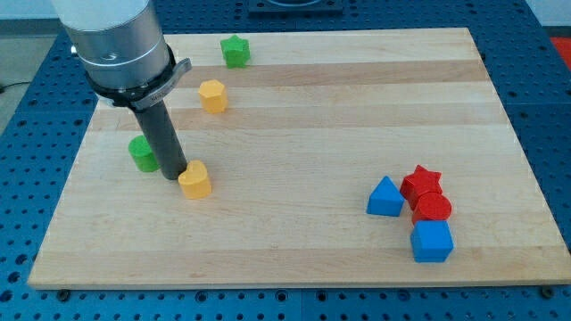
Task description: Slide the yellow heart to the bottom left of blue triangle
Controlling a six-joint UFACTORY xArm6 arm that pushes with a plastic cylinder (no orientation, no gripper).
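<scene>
- While the camera view looks down on the wooden bench (294,107), my tip (179,176) sits at the view's left, touching or just short of the left edge of the yellow heart (194,179); I cannot tell which.
- No fingers exist on this rig: the arm ends in a plain dark rod (163,138), so nothing is clasped or let go.
- Behind the rod, partly hidden, stands a green block (140,152), its shape unclear from here.
- Toward the view's top lie a second yellow block (212,95) and, near the bench's far edge, a green star-like block (235,51).
- Well apart, at the view's lower right, the blue triangle (385,197) rests just left of a red star (421,184).
- Below the star sits a rounded red block (433,209), touching it, and a blue cube (432,241) lies lowest in that cluster.
- From the heart, the triangle lies far off to the view's right, at about the same height.
</scene>
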